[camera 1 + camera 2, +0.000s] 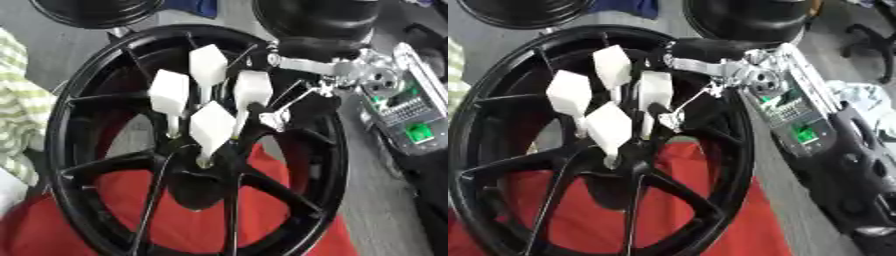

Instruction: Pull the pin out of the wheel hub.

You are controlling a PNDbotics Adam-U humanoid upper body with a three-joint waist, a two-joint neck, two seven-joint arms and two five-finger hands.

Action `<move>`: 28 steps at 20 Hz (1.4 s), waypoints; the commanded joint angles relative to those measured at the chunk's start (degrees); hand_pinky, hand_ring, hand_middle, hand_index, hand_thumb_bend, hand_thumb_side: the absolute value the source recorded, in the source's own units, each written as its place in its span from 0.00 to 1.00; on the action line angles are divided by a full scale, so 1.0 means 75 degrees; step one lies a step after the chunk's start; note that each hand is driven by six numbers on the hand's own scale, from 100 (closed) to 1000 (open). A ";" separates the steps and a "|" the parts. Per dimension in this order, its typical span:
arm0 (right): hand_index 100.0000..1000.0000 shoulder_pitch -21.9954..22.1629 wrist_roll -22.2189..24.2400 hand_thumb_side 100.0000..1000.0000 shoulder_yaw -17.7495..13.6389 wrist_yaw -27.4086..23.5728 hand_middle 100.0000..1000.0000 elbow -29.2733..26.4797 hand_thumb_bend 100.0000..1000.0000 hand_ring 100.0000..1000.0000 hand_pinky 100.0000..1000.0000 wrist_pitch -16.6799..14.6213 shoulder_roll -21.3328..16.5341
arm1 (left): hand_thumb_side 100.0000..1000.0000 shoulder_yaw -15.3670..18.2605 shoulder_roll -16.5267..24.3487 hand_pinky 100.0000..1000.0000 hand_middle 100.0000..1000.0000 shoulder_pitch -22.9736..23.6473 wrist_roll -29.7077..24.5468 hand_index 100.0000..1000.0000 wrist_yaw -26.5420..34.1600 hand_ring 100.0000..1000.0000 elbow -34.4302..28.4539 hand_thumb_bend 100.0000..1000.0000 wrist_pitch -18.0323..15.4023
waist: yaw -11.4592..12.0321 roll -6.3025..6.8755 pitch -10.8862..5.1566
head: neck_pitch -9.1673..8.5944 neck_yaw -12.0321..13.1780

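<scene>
Reaching in from the upper right, the right hand [262,112] holds its open fingers beside one white pin [251,92]. All four pins stand seated in the wheel hub [197,160]; extraction remains undone.

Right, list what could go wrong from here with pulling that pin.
1. Four white pins stand close together in the black wheel hub. The right hand reaches among them by the rightmost one, so it may knock or drag a neighbour.
2. The hand's fingers are hard to make out against the black spokes; a poor hold could slip off the pin's white head.
3. The wheel rests on a red cloth; an off-axis pull might shift it.
</scene>
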 commanded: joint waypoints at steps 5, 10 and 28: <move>0.90 -0.0088 -0.0058 0.18 -0.0175 0.0077 0.69 -0.0019 0.00 0.67 0.80 0.0137 -0.0121 | 0.79 0.0019 0.0112 0.60 0.67 -0.0059 -0.0019 0.73 -0.0077 0.72 -0.0145 0.00 -0.0023 | -0.0021 0.0081 -0.0103 | -0.0121 -0.0044; 0.90 -0.0083 -0.0008 0.22 -0.0174 0.0111 0.65 0.0034 0.00 0.65 0.79 0.0124 -0.0105 | 0.79 0.0008 0.0110 0.60 0.67 -0.0071 -0.0034 0.73 -0.0084 0.72 -0.0145 0.00 -0.0026 | -0.0036 0.0100 -0.0081 | -0.0146 -0.0036; 0.53 -0.0100 -0.1201 0.11 -0.0169 -0.0722 0.33 -0.0085 0.00 0.49 0.73 0.0758 -0.0031 | 0.79 0.0004 0.0100 0.61 0.67 -0.0102 -0.0024 0.72 -0.0115 0.72 -0.0145 0.00 -0.0006 | 0.0050 0.0032 -0.0040 | -0.0165 -0.0099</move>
